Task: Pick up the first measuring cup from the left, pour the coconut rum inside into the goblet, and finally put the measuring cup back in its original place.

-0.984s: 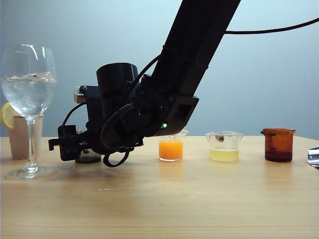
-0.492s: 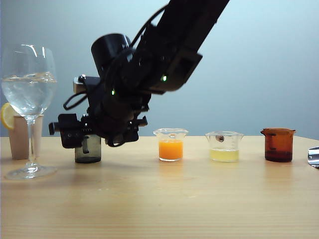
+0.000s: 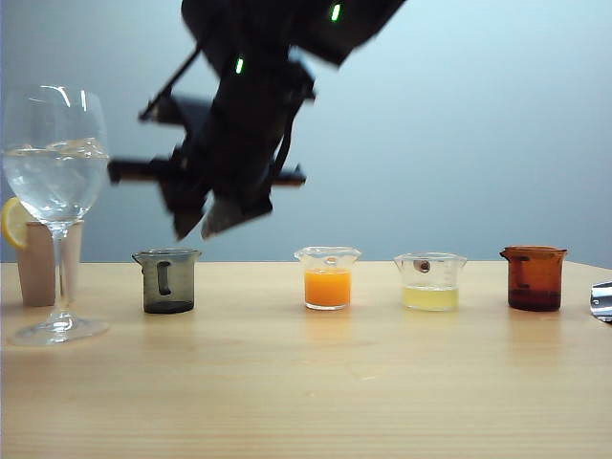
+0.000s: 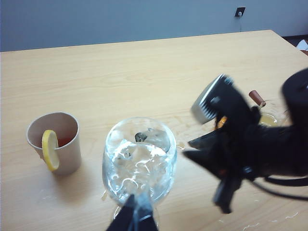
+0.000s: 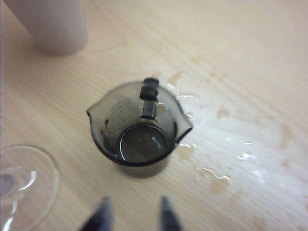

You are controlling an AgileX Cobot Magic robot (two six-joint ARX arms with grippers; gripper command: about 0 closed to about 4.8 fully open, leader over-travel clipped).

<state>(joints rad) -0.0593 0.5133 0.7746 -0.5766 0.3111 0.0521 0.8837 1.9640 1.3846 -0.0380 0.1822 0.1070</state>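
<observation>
Found the measuring cup (image 3: 167,281) standing upright on the bench (image 3: 306,382), toward the left end, between the goblet (image 3: 55,163) and the cup of orange liquid (image 3: 328,279), touching neither. Looked down into it through the right wrist view: no coconut rum to be seen, at most a dark film on the bottom. Judged the pour done and the cup put back in its place. Noted the right gripper (image 3: 206,225) hanging in the air above the measuring cup, a little to its right, well clear of it, tips narrowly parted, holding nothing. Judged little left to do beyond clearing that arm away. Noted the left gripper (image 4: 137,216) in front of the goblet's bowl, tips drawn together, nothing between them as far as can be made out. Recorded the goblet at the far left edge of the bench, upright, with ice and clear liquid (image 3: 55,182) filling the lower part of the bowl. Recorded, further right along the row, a clear cup of pale yellow liquid (image 3: 430,282), about a third full, and an amber-brown cup (image 3: 534,278) near the right edge, contents not legible through the tint. Spotted a paper cup (image 4: 55,149) behind the goblet with a lemon slice (image 4: 49,149) on its rim. Marked wet patches (image 5: 211,144) on the bench just beside the measuring cup: some spillage, source uncertain.
</observation>
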